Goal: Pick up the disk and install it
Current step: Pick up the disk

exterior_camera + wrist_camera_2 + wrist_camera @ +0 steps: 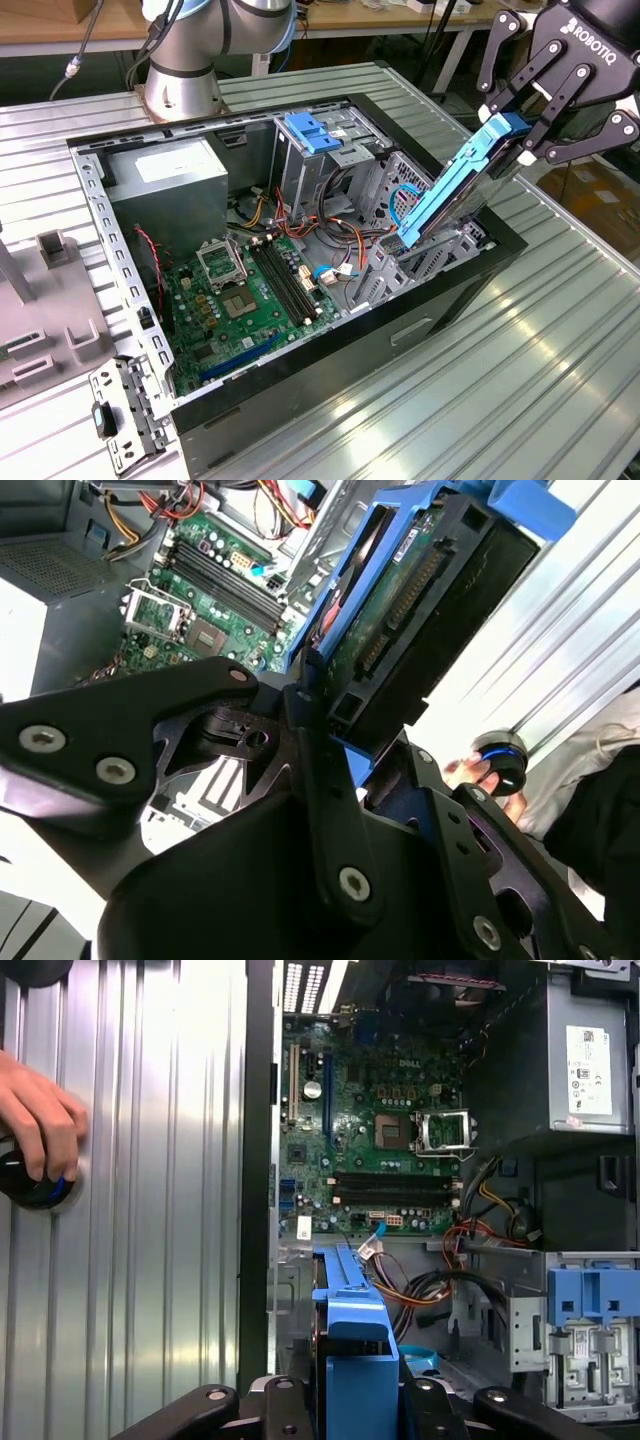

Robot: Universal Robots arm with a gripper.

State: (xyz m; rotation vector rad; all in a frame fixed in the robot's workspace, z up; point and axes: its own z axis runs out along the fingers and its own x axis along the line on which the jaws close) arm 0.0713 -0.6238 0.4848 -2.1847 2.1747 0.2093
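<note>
**Computer case** (330, 375): lies on its side on the ribbed metal table (540, 360), open face up. Inside it, the grey power supply (170, 185) fills the corner nearest the arm's base. The green motherboard (245, 295) covers the case floor beside it. A bare blue bracket (312, 132) sits high against the case's far wall in the exterior view.

**The disk** (445, 195): held clear of the case floor, at the case corner on the exterior view's right.
- Its long axis is steeply tilted.
- The lower end points toward the metal bay (425, 265) in that corner. Whether it touches the bay cannot be told.
- The upper end rises above the case rim.
- In the second wrist view the disk (420, 600) shows its connector edge, running away from the wrist toward the case interior.
- In the first wrist view its blue carrier end (355, 1345) lies dead centre, in line with the case floor beyond.

**Gripper** (522, 130): above the case, over the bay corner, jaws clamped across the disk's upper end on the blue carrier. The disk therefore runs straight out from the jaws, downward toward the bay.

**Assessment:** pick-up appears complete. The disk is not yet seated; whether it touches the bay cannot be told.

**Other:** a person's hand (35, 1110) rests on a dark round knob (30, 1185) on the table outside the case, well apart from the disk.
</note>
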